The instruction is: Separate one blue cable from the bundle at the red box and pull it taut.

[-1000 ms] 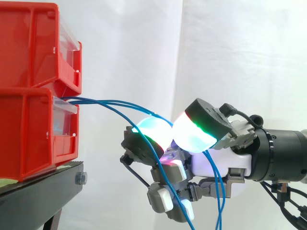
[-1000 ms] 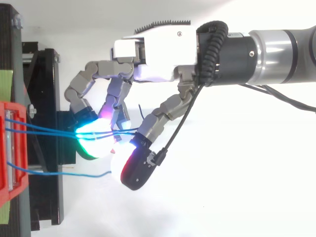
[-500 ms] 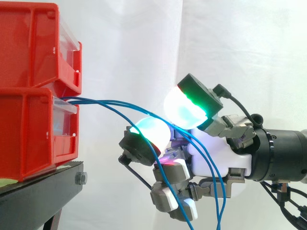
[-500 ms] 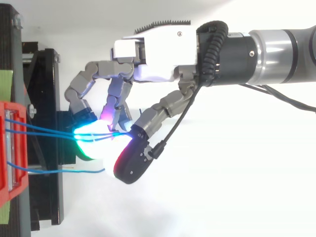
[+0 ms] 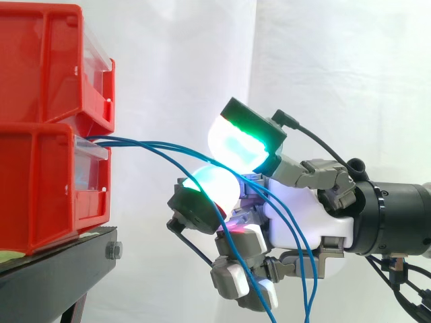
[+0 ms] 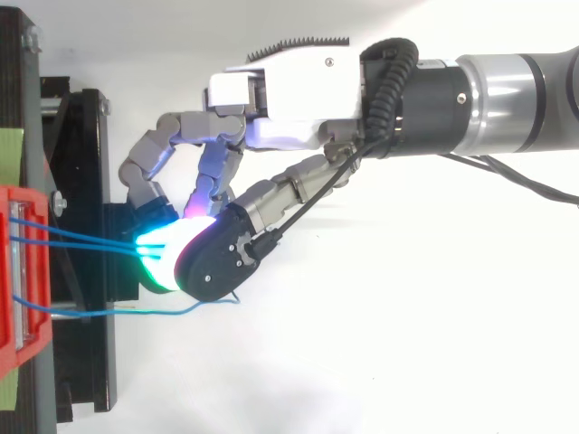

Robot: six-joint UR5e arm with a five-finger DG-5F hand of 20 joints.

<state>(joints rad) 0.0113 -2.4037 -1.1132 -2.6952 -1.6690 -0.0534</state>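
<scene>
Blue cables (image 5: pixel 128 140) run right from the red box (image 5: pixel 40 188) across the hand's (image 5: pixel 300 225) cyan finger pad (image 5: pixel 210 183); thumb pad (image 5: pixel 237 142) closed down onto it, two cables between; best to pinch one strand alone, leaving the others outside, then draw right.

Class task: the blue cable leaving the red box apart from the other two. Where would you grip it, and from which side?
Probably on the straight stretch of the lone cable past the black stand, coming from the top view's lower edge, away from the hand. There it runs alone in open space, while the other two cables lie close together and pass into the hand.
</scene>
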